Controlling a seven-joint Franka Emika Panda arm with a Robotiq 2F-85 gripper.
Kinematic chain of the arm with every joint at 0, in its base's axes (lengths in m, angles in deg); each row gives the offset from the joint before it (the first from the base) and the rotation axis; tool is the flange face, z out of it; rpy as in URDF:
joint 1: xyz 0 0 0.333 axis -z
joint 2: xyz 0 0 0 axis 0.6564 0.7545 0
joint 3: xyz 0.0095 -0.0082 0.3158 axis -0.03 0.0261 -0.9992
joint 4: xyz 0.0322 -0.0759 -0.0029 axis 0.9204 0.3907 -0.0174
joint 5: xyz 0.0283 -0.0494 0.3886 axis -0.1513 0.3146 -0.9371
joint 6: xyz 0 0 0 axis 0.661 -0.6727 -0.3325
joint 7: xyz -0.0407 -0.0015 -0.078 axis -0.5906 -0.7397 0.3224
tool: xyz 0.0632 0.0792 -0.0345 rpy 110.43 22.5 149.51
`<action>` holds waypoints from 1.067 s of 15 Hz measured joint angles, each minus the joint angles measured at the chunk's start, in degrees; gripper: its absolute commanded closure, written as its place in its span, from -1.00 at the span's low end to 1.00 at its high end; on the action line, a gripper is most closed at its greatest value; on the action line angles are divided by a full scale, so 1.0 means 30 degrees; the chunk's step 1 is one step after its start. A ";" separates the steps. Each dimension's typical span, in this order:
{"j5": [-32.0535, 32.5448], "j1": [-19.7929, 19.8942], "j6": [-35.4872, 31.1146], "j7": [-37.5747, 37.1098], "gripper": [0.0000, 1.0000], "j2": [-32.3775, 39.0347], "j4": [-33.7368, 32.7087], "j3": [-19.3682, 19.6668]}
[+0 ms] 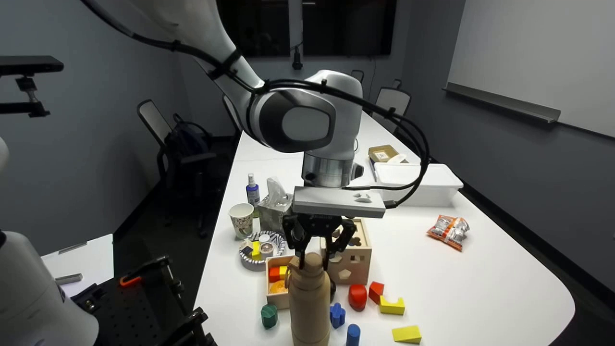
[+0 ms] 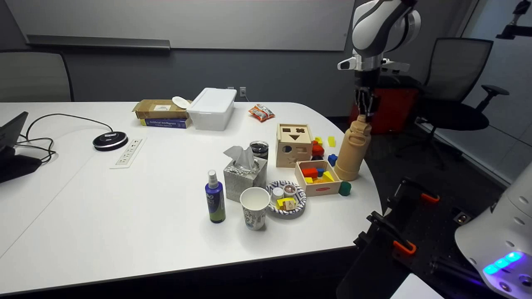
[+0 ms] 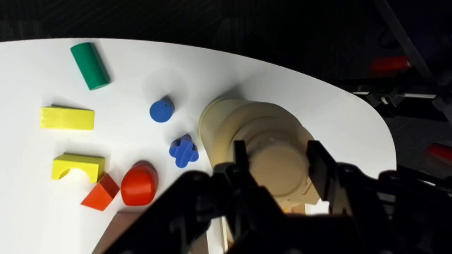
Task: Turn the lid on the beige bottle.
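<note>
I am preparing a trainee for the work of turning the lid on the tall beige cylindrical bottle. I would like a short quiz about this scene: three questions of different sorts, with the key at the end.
1. True or false: in the wrist view, the small round beige lid is between the two black fingers of the gripper.

2. In the wrist view, which of these lies nearest to the tall beige cylindrical bottle?
a) green cylinder
b) blue flower-shaped block
c) red triangular block

3. In the wrist view, how many yellow blocks lie on the white tabletop?

Key:
1. True.
2. b
3. Two.
</note>
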 measured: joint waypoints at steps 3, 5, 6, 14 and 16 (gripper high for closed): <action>0.0549 -0.0258 0.0373 0.0096 0.59 0.0283 -0.0419 -0.0191; 0.0928 -0.0389 0.0639 0.0115 0.59 0.0438 -0.0660 -0.0292; 0.1078 -0.0416 0.0727 0.0125 0.59 0.0505 -0.0757 -0.0327; 0.1344 -0.0374 0.0832 -0.0049 0.59 0.0599 -0.0828 -0.0251; 0.1305 -0.0349 0.0819 -0.0514 0.59 0.0598 -0.0814 -0.0203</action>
